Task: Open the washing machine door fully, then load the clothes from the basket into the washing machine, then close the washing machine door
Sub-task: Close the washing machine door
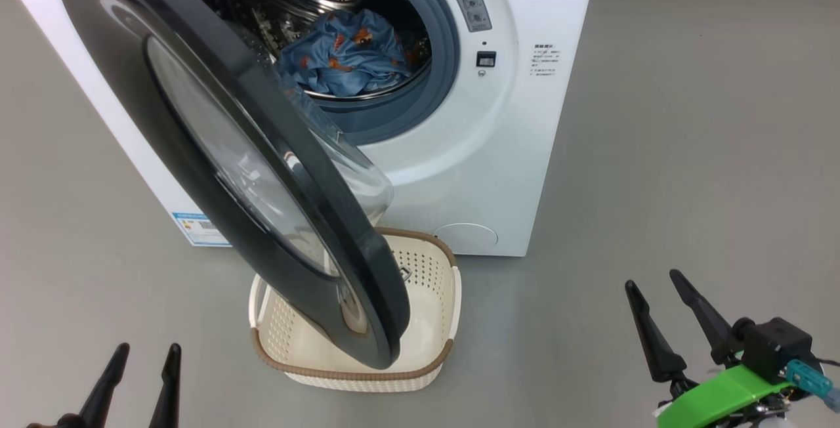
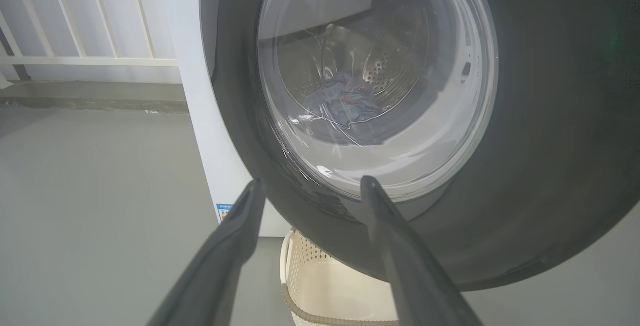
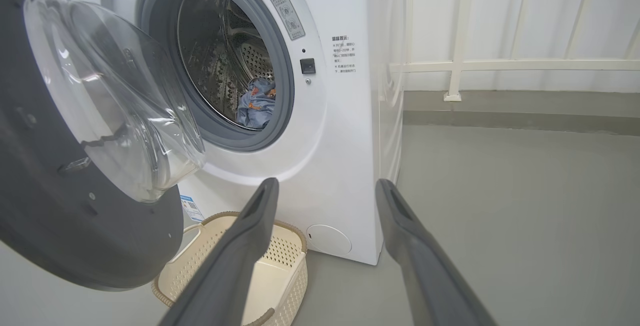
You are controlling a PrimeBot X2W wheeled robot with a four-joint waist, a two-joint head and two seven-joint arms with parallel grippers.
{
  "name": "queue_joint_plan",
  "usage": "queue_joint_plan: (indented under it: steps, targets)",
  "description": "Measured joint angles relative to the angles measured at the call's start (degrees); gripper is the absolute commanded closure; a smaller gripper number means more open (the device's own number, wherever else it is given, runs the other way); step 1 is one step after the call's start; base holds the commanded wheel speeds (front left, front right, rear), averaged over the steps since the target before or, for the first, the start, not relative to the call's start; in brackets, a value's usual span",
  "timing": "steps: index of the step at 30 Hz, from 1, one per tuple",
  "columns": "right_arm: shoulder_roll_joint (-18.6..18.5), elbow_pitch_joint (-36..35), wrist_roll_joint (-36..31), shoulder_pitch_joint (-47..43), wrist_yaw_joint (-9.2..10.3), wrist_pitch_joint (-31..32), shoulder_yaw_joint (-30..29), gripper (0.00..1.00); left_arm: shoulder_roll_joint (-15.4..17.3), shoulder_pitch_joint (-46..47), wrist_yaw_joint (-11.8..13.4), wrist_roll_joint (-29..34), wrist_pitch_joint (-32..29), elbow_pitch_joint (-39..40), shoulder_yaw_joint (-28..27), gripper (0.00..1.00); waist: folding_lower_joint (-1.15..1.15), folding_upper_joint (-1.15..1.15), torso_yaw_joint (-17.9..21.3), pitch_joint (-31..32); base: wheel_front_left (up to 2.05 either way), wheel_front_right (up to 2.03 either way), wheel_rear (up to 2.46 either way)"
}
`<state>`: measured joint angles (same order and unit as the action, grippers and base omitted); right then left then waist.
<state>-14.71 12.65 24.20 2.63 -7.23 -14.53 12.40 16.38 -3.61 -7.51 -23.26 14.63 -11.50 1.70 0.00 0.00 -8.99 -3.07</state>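
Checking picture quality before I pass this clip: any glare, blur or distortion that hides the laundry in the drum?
Head view: even light, sharp; only soft reflections on the door, clothes plain to see. Left wrist view: clothes dim and warped through the door glass, streaky reflections, near fingers soft. Right wrist view: bright highlights on the glass, clothes small but clear.

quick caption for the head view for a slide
Clothes in the washing machine, door half open over the empty-looking basket, left gripper and right gripper open.
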Motion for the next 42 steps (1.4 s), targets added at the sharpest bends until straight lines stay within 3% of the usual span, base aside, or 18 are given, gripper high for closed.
queue_joint_plan:
  steps: [21,22,23,24,25,27,28,42]
  targets:
    - [0.3,0.0,0.0,-1.0,0.0,0.0,-0.9,0.0,0.5,-0.1,0.0,0.0,0.0,0.3,1.0,0.0,0.0,0.0,0.2,0.3,0.0,0.0,0.0]
    - [0.3,0.0,0.0,-1.0,0.0,0.0,-0.9,0.03,0.5,-0.1,0.0,0.0,0.0,0.3,1.0,0.0,0.0,0.0,0.2,0.2,0.0,0.0,0.0]
    - [0.4,0.0,0.0,-1.0,0.0,0.0,-1.0,0.13,0.5,-0.1,0.0,0.0,0.0,0.3,1.0,0.0,0.0,0.0,0.2,0.2,0.0,0.0,0.0]
    - [0.6,0.1,0.0,-1.0,0.0,0.0,-1.0,0.33,0.5,-0.1,0.0,0.0,0.0,0.3,1.0,0.0,0.0,0.0,0.1,0.2,0.0,0.0,0.0]
    - [0.8,0.1,0.0,-1.0,0.0,0.0,-1.0,0.59,0.4,-0.1,0.0,0.0,0.0,0.4,1.1,0.0,0.0,0.0,0.1,0.2,0.0,0.0,0.0]
    - [1.1,0.1,-0.1,-0.9,0.0,0.0,-1.0,0.93,0.3,-0.1,0.0,0.0,0.0,0.4,1.4,0.0,0.0,0.0,-0.1,0.3,0.0,0.0,0.0]
    - [1.3,0.2,-0.1,-0.8,0.0,0.0,-1.0,1.0,0.2,-0.1,0.0,0.0,0.0,0.5,1.4,0.0,0.0,0.0,-0.2,0.3,0.0,0.0,0.0]
    - [2.5,-1.6,0.0,7.0,0.0,0.0,2.0,1.0,-0.7,0.1,0.0,0.0,0.0,0.5,2.1,0.0,0.0,0.0,-2.2,1.2,0.0,0.0,0.0]
